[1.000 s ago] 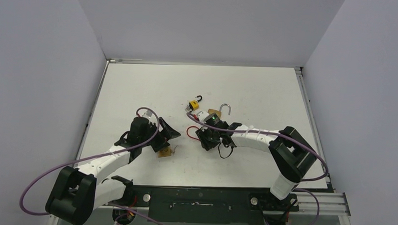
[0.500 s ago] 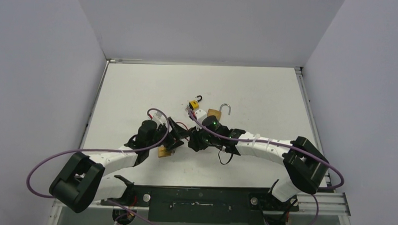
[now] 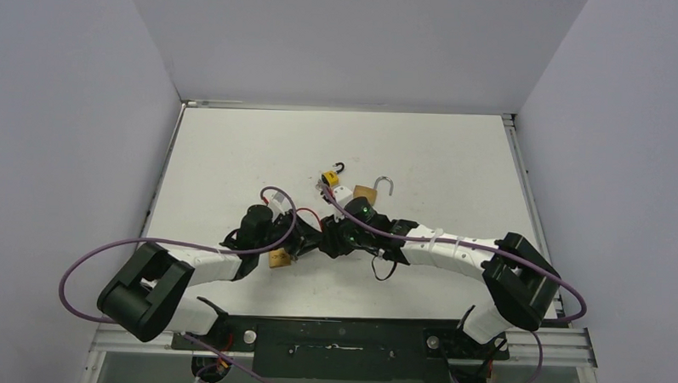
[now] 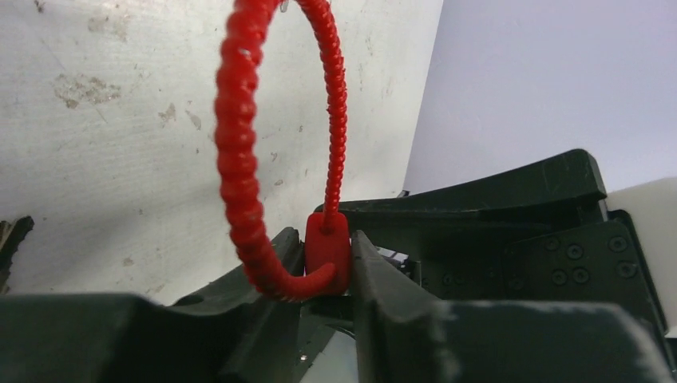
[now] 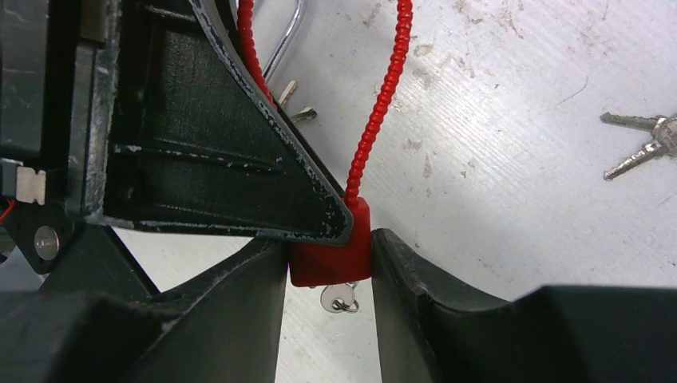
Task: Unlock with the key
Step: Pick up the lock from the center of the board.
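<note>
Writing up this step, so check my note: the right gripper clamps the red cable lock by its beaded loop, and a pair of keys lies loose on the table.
Not by the loop. The right wrist view shows the right gripper clamping the red cable lock by its block-shaped body, the beaded loop rising free. The pair of keys does lie loose on the table.

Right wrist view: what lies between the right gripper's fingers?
The red lock body, clamped by both fingers; the right wrist view shows it.
</note>
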Tool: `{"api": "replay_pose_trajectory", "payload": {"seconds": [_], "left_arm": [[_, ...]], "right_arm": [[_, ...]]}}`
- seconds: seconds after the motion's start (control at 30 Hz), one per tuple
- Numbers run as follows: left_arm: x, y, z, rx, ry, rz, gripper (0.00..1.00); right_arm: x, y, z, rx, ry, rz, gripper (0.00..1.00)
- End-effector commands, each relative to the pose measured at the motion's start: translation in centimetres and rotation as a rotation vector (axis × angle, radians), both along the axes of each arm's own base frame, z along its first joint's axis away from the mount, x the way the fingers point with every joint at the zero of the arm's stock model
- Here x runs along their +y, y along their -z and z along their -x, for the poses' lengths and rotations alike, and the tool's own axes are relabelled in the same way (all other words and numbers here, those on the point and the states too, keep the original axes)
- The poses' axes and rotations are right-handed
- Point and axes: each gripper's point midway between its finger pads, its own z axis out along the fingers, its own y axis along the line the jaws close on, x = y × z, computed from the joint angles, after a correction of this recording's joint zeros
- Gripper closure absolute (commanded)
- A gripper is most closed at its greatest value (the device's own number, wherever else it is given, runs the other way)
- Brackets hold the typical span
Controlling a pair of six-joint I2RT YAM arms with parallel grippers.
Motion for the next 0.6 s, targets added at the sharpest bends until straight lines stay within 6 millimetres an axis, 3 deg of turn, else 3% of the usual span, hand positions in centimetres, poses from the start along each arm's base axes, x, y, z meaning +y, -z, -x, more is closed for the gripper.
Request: {"api": "replay_pose_trajectory", "payload": {"seconds": [0.0, 0.1, 0.17, 0.2, 0.27, 0.37, 0.57], "left_arm": [[-1.8, -2.9, 0.4, -0.055, 0.081, 0.103, 0.83], [-2.1, -3.6, 0.4, -0.067, 0.093, 0.128, 1.0], [-2.2, -4.2, 0.2, -0.1, 0.107, 0.133, 1.0], [-2.3, -4.5, 0.1, -0.122, 0.113, 0.13, 1.0], [-2.4, -5.0, -0.1, -0.162, 0.124, 0.124, 1.0], [-2.3, -6.0, -0.6, -0.219, 0.13, 0.124, 1.0], [-2.4, -8.4, -0.9, -0.303, 0.158, 0.159, 1.0]], "right_arm": [[2.7, -5.7, -1.8, -0.096, 0.02, -0.16, 0.76], [2.6, -5.8, -1.9, -0.09, 0.047, -0.172, 0.72], [2.4, -6.0, -1.9, -0.086, 0.06, -0.186, 0.64], [2.2, -6.1, -1.8, -0.087, 0.062, -0.198, 0.59], [1.8, -6.8, -1.5, -0.096, 0.071, -0.232, 0.36], [0.9, -8.5, -1.0, -0.117, 0.083, -0.315, 0.21], [-3.0, -11.4, -1.1, -0.028, 0.198, -0.573, 0.16]]}}
